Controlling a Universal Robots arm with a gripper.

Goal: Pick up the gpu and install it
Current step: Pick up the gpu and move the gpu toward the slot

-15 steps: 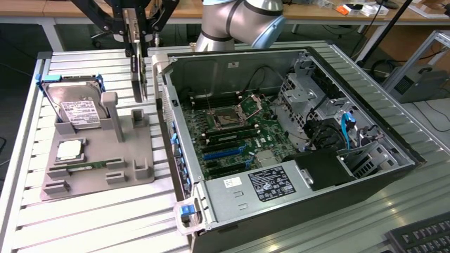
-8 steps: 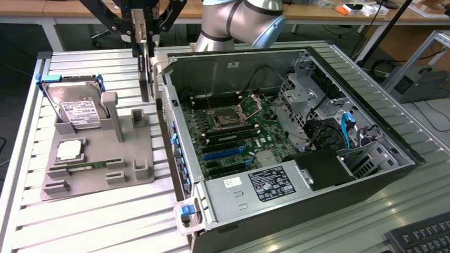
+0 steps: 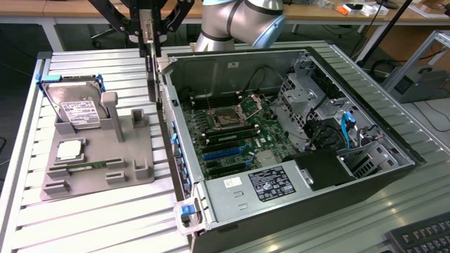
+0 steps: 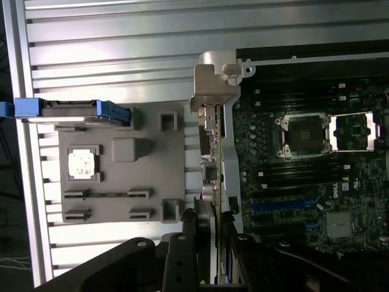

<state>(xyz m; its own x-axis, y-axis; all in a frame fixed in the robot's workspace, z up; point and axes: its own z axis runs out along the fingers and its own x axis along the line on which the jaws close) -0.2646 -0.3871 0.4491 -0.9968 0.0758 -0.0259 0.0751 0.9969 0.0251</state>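
Here, at the exterior view's left, a boxy silver hard drive (image 3: 76, 109) in a blue carrier is standing in a grey moulded plastic holder (image 3: 134, 163) on the ribbed aluminium bench (image 3: 91, 221). Right of the holder, the black robot hand (image 3: 147, 46) is clamping the top of the thin dark rectangular gpu (image 3: 150, 79), which is hanging upright and edge-on directly beneath it, just beside the left wall of the open black computer case (image 3: 295, 226). Its green motherboard (image 3: 239, 137) is lying exposed further right.
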